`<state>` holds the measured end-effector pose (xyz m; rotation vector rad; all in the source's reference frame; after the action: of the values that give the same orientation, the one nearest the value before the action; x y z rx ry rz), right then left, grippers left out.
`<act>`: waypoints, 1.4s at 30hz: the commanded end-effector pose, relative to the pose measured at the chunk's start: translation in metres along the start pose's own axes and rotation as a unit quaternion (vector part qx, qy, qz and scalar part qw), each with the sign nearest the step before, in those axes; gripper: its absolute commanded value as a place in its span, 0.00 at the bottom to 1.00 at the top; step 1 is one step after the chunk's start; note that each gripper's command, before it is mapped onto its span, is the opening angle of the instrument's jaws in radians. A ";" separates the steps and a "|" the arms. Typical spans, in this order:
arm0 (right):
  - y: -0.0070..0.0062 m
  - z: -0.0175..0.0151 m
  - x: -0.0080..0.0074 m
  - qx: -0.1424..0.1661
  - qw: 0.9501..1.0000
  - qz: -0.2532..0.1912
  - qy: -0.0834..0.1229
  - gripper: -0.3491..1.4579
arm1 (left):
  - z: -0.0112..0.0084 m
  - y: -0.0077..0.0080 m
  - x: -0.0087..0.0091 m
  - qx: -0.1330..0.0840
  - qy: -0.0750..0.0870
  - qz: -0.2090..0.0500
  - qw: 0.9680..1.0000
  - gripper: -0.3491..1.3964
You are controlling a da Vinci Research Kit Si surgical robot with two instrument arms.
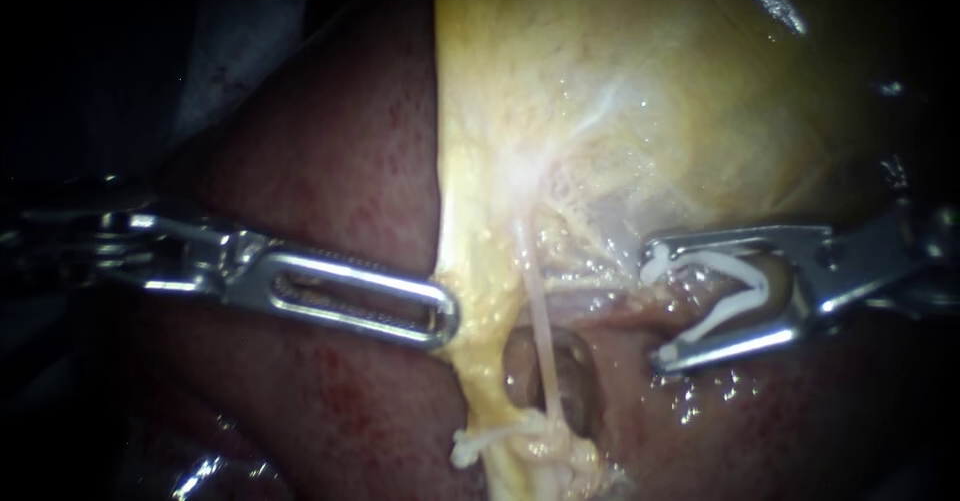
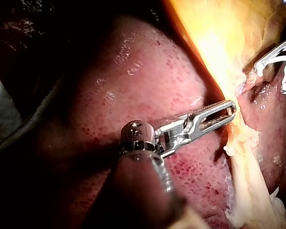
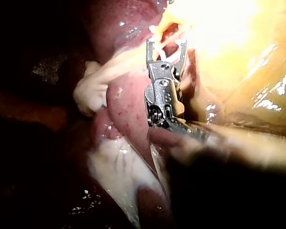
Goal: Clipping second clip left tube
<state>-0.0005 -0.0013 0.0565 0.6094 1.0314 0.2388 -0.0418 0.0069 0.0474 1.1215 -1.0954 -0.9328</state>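
Endoscope view: left instrument [image 1: 445, 313], jaws closed on gallbladder [image 1: 620, 81] edge; right instrument [image 1: 660, 306], jaws wide, carrying open clip [image 1: 725, 306] just beside tube [image 1: 540, 311]; left wrist view: grip confirmed; right wrist view: jaws spread; judged approach step, next needs clip astride tube.

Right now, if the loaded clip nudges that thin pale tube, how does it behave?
The tube looks thread-thin and strung taut, so probably bends aside, then springs back. Likely slippery: wet glints cover nearby tissue. So thin, possibly fragile against the clip.
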 end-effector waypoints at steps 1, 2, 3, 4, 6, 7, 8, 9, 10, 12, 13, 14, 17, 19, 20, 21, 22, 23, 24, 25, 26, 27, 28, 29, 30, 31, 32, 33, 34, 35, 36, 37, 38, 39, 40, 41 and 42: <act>-0.0001 0.0011 -0.0003 0.005 1.000 -0.002 -0.001 0.48 | 0.0000 0.0000 0.0000 0.000 0.000 0.000 1.000 0.00; -0.0002 0.0018 -0.0005 0.009 1.000 -0.006 -0.001 0.47 | 0.0000 0.0000 0.0000 0.000 0.000 0.000 1.000 0.00; -0.0003 0.0028 -0.0008 0.014 1.000 -0.005 -0.003 0.47 | 0.0000 0.0000 0.0000 0.000 0.000 0.000 1.000 0.00; -0.0003 0.0036 -0.0011 0.018 1.000 -0.004 -0.003 0.47 | 0.0000 0.0000 0.0000 0.000 0.000 0.000 1.000 0.00; -0.0005 0.0052 -0.0017 0.026 1.000 -0.004 -0.007 0.47 | 0.0000 -0.0001 0.0000 0.000 -0.001 -0.001 1.000 0.00; -0.0005 0.0059 -0.0020 0.028 1.000 -0.004 -0.009 0.47 | 0.0000 -0.0001 0.0000 0.000 -0.001 -0.001 1.000 0.00; -0.0005 0.0065 -0.0023 0.032 0.999 -0.004 -0.011 0.47 | 0.0000 -0.0002 0.0000 0.000 -0.001 -0.001 1.000 0.00; -0.0005 0.0071 -0.0027 0.034 0.999 -0.001 -0.014 0.47 | 0.0000 -0.0002 0.0000 0.000 -0.001 -0.001 1.000 0.00; -0.0005 0.0076 -0.0031 0.036 0.999 -0.001 -0.014 0.47 | 0.0000 -0.0003 -0.0001 0.000 -0.001 -0.001 1.000 0.00; -0.0004 0.0083 -0.0036 0.038 0.999 0.004 -0.015 0.47 | 0.0001 -0.0003 -0.0001 0.000 -0.001 -0.001 1.000 0.00; -0.0003 0.0087 -0.0040 0.039 0.999 0.005 -0.016 0.47 | 0.0001 -0.0004 -0.0001 0.000 -0.001 -0.001 1.000 0.00; -0.0003 0.0090 -0.0043 0.041 0.999 0.004 -0.018 0.47 | 0.0001 -0.0004 -0.0001 0.000 -0.001 -0.001 1.000 0.00; -0.0001 0.0098 -0.0049 0.044 0.999 0.008 -0.020 0.47 | 0.0001 -0.0006 -0.0001 0.000 -0.001 -0.001 1.000 0.00; -0.0001 0.0102 -0.0052 0.044 0.999 0.010 -0.024 0.47 | 0.0001 -0.0006 -0.0001 0.000 -0.001 -0.001 1.000 0.00; -0.0001 0.0104 -0.0053 0.045 0.999 0.009 -0.024 0.47 | 0.0001 -0.0006 -0.0001 0.000 -0.001 -0.001 1.000 0.00; -0.0001 0.0107 -0.0054 0.046 0.999 0.009 -0.024 0.46 | 0.0001 -0.0006 -0.0001 0.000 -0.001 -0.001 1.000 0.00; -0.0001 0.0110 -0.0054 0.048 0.999 0.008 -0.025 0.46 | 0.0001 -0.0006 -0.0002 0.000 -0.001 -0.001 1.000 0.00; -0.0001 0.0112 -0.0054 0.048 0.998 0.010 -0.025 0.46 | 0.0002 -0.0006 -0.0002 0.000 -0.001 -0.001 1.000 0.00; -0.0001 0.0115 -0.0054 0.050 0.998 0.009 -0.025 0.46 | 0.0002 -0.0006 -0.0002 0.000 -0.001 -0.001 1.000 0.00; -0.0002 0.0118 -0.0054 0.052 0.998 0.011 -0.026 0.46 | 0.0002 -0.0007 -0.0002 0.000 -0.001 -0.001 1.000 0.00; -0.0002 0.0121 -0.0054 0.055 0.998 0.009 -0.026 0.45 | 0.0002 -0.0007 -0.0002 0.000 -0.001 -0.001 1.000 0.00; -0.0002 0.0123 -0.0054 0.057 0.998 0.009 -0.027 0.45 | 0.0002 -0.0007 -0.0002 0.000 -0.001 -0.001 1.000 0.00; -0.0002 0.0126 -0.0054 0.060 0.998 0.010 -0.028 0.45 | 0.0002 -0.0007 -0.0002 0.000 -0.001 -0.001 1.000 0.00; -0.0003 0.0128 -0.0054 0.061 0.998 0.011 -0.028 0.45 | 0.0003 -0.0008 -0.0002 0.000 -0.001 -0.001 1.000 0.00; -0.0003 0.0132 -0.0054 0.064 0.998 0.009 -0.029 0.45 | 0.0003 -0.0008 -0.0002 0.000 -0.001 -0.001 1.000 0.00; -0.0003 0.0134 -0.0054 0.065 0.997 0.011 -0.029 0.44 | 0.0003 -0.0008 -0.0002 0.000 -0.002 -0.001 1.000 0.00; -0.0003 0.0136 -0.0054 0.066 0.997 0.010 -0.030 0.44 | 0.0003 -0.0008 -0.0002 0.000 -0.002 -0.001 1.000 0.00; -0.0003 0.0138 -0.0053 0.066 0.997 0.010 -0.030 0.44 | 0.0003 -0.0008 -0.0002 0.000 -0.002 -0.001 1.000 0.00; -0.0002 0.0140 -0.0052 0.066 0.997 0.010 -0.030 0.44 | 0.0003 -0.0008 -0.0002 0.000 -0.002 -0.001 1.000 0.00; -0.0002 0.0142 -0.0051 0.065 0.997 0.010 -0.030 0.44 | 0.0003 -0.0008 -0.0002 0.000 -0.002 -0.001 1.000 0.00; -0.0002 0.0142 -0.0050 0.065 0.997 0.010 -0.030 0.44 | 0.0004 -0.0008 -0.0002 0.000 -0.002 -0.001 1.000 0.00; -0.0002 0.0143 -0.0050 0.065 0.997 0.010 -0.030 0.44 | 0.0004 -0.0008 -0.0002 0.000 -0.002 -0.001 1.000 0.00; -0.0002 0.0143 -0.0050 0.065 0.997 0.010 -0.030 0.44 | 0.0004 -0.0008 -0.0002 0.000 -0.002 -0.001 1.000 0.00; -0.0002 0.0144 -0.0050 0.065 0.997 0.010 -0.029 0.43 | 0.0004 -0.0008 -0.0002 0.000 -0.002 -0.001 1.000 0.00; -0.0002 0.0144 -0.0049 0.065 0.997 0.011 -0.029 0.43 | 0.0004 -0.0008 -0.0002 0.000 -0.002 -0.001 1.000 0.00; -0.0002 0.0144 -0.0049 0.065 0.997 0.011 -0.029 0.43 | 0.0004 -0.0008 -0.0002 -0.001 -0.002 -0.001 1.000 0.00; -0.0001 0.0145 -0.0049 0.065 0.997 0.011 -0.029 0.43 | 0.0004 -0.0008 -0.0002 -0.001 -0.002 -0.001 1.000 0.00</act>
<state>0.0094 -0.0089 0.0653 0.7419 0.9889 0.1722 -0.0423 0.0068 0.0466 1.1214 -1.0964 -0.9376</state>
